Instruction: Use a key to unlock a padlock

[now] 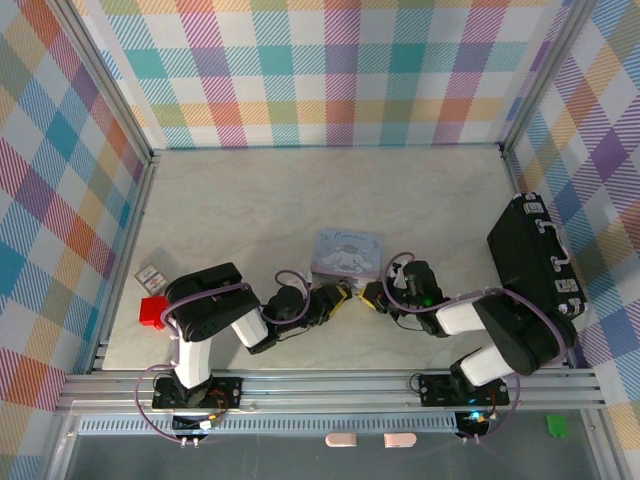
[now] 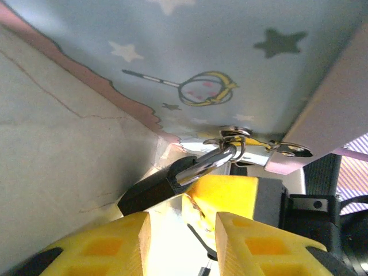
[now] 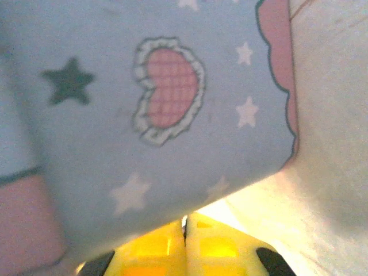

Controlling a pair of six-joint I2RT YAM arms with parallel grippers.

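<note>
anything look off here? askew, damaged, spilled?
Nothing damaged or spilled. Only the padlock sits askew: it hangs slanted from the hasp of the blue tin, shackle through the hasp, dark body tilted off toward the table. Normal for a hanging lock.

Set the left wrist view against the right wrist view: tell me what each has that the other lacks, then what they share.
Left wrist view: the dark padlock, its shackle hooked through a metal hasp, and the open left pincer close to it. Right wrist view: a pink checked heart print, and the right pincer pressed shut. Shared: the pale blue starred tin, the table, and probably the right pincer, a yellow block beyond the padlock in the left view.
</note>
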